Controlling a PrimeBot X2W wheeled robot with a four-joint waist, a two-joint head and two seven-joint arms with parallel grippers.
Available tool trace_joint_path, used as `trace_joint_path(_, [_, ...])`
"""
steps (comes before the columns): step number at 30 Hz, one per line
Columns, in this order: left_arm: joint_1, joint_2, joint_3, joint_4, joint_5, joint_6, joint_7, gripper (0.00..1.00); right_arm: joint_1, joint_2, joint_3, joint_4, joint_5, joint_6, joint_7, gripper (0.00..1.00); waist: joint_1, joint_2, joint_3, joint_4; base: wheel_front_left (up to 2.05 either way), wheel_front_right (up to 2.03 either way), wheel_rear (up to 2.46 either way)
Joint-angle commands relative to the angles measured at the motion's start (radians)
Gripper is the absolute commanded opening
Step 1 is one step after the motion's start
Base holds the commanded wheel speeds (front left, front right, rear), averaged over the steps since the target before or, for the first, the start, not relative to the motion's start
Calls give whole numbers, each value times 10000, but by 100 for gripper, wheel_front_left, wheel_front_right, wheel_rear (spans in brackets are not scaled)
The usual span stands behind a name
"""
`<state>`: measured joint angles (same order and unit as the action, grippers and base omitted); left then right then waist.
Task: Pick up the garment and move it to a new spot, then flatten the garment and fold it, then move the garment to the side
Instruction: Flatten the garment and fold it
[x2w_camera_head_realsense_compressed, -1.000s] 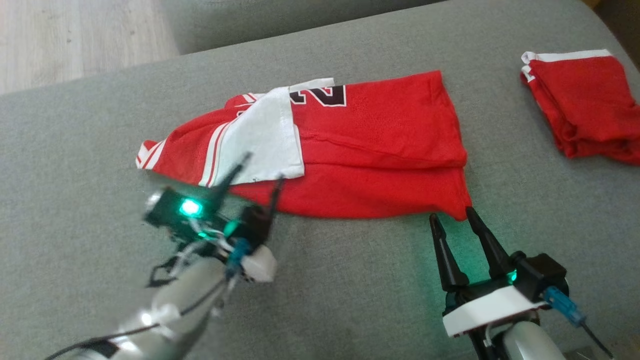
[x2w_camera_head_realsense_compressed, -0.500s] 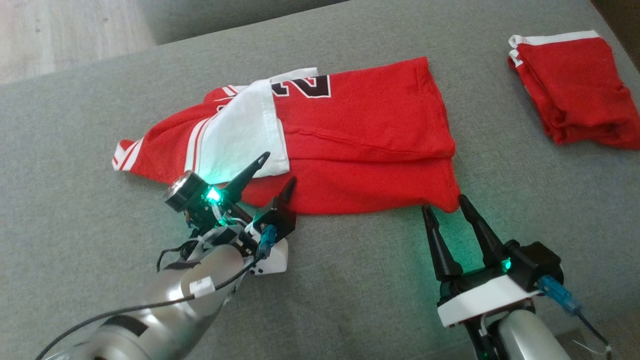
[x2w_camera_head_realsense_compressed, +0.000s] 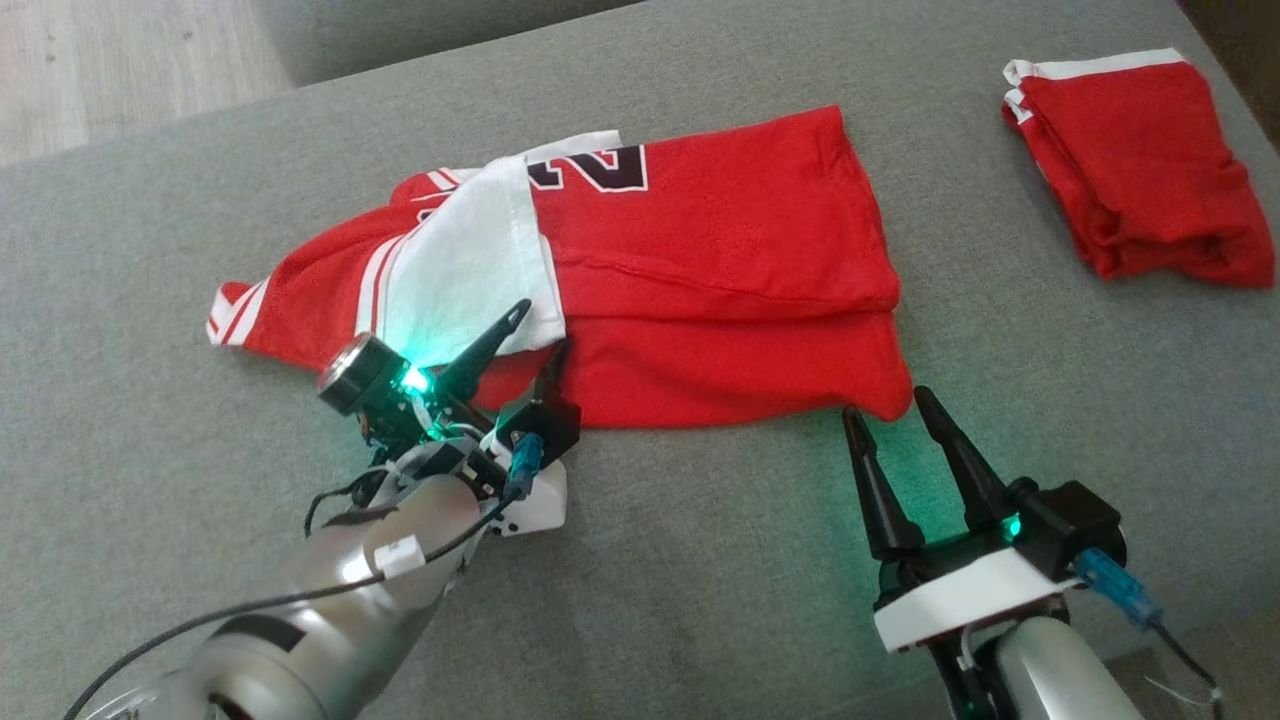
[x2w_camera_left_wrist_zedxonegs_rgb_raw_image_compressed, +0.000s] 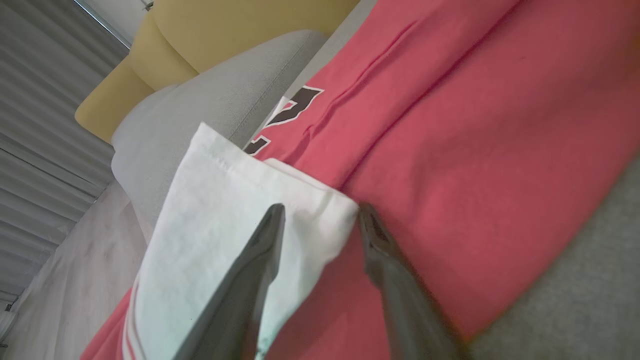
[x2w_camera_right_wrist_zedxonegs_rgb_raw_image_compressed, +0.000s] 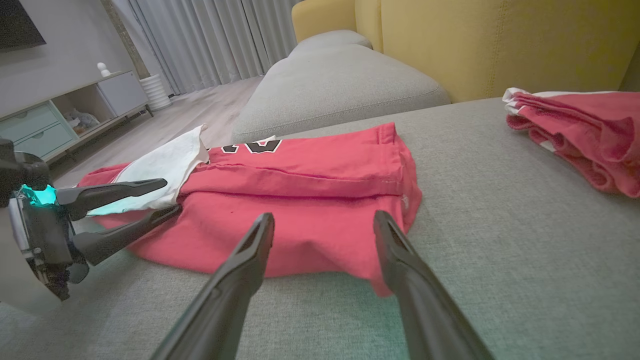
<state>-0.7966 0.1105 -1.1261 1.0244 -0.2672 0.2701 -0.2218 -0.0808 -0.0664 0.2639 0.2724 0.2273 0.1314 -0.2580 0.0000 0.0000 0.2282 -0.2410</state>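
Lying mid-cushion: red jersey (x2w_camera_head_realsense_compressed: 720, 260), folded lengthwise, long axis running left-right across the grey cushion (x2w_camera_head_realsense_compressed: 700, 560), flat on it. Black number w/ white outline shows at its far edge. White flap (x2w_camera_head_realsense_compressed: 460, 260) lies over the jersey's left part, w/ red/white striped trim poking out toward the cushion's left edge.

L gripper (x2w_camera_head_realsense_compressed: 542, 325) sits low at the jersey's near edge, left part. Fingers are apart, not fully spread, and the flap's near corner sits in the gap: one finger over the white cloth, the other down by the red layer beside it. No pinch seen, nothing lifted.

R gripper (x2w_camera_head_realsense_compressed: 885, 402) is spread wide and empty, tips right at the jersey's near right corner. The corner cloth lies btwn the tips in head view; touching or not, can't tell. Both arms come in from the cushion's near edge.

Second red pile (x2w_camera_head_realsense_compressed: 1140, 170) w/ white trim lies folded at the cushion's far right corner, well apart from the jersey. Yellow backrest (x2w_camera_right_wrist_zedxonegs_rgb_raw_image_compressed: 475, 40) stands behind that side. Wood floor (x2w_camera_head_realsense_compressed: 100, 70) shows past the far left edge.
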Motion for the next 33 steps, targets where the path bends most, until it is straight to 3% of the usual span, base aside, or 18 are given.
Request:
trace_joint_path(1, [-532,83,321,-72,-70,14,-109,61,-311,-85,237,-255,-6,-7,-38,100,0,0,-2,6,0,0,0])
trace_joint_path(7, [-565,-55,399,147,-267,-106,-251,30,-314,-97,216,-247,-30,-7,-38,100,0,0,-26,45,0,0,0])
trace_joint_path(9, [-563,-87,416,208,-326,-155,-282,0,-316,-104,210,-250,-32,-7,-38,100,0,0,-41,50,0,0,0])
trace_joint_path(14, [-610,-120,588,-227,-430,-29,-374,0,-256,-161,71,-316,-60,-7,-38,100,0,0,-83,213,0,0,0])
trace_joint_path(18, [-634,228,824,-1115,-461,74,-394,0,-264,-290,-309,-400,171,-7,-38,100,0,0,15,496,0,0,0])
trace_joint_path(26, [-638,2329,1542,-3605,-312,725,-398,0,-919,-1218,-729,-285,1169,-7,-38,100,0,0,212,840,0,0,0])
trace_joint_path(33, [-475,4013,1961,-5739,-248,1322,97,0,-1955,-2283,128,1440,1493,-7,-38,100,0,0,303,1005,0,0,0])
